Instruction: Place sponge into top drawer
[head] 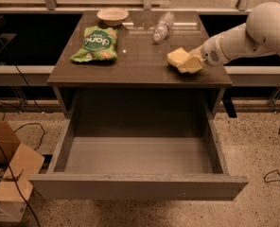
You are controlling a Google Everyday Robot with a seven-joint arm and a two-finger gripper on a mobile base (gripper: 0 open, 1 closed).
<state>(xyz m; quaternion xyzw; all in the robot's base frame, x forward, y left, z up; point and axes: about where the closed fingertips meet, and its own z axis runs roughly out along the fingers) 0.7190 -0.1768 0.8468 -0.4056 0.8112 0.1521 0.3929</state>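
The pale yellow sponge [176, 56] lies on the dark tabletop [135, 63] near its right front corner. My gripper [191, 64] reaches in from the right on the white arm [253, 32] and sits right against the sponge's right side, low over the table. The top drawer [140, 187] is pulled fully out below the table's front edge. Its grey floor [137, 155] is bare.
A green snack bag [96, 44] lies at the table's left. A shallow bowl [112, 16] stands at the back and a clear plastic bottle [162, 27] lies at the back right. A cardboard box [7, 178] and cables are on the floor at left.
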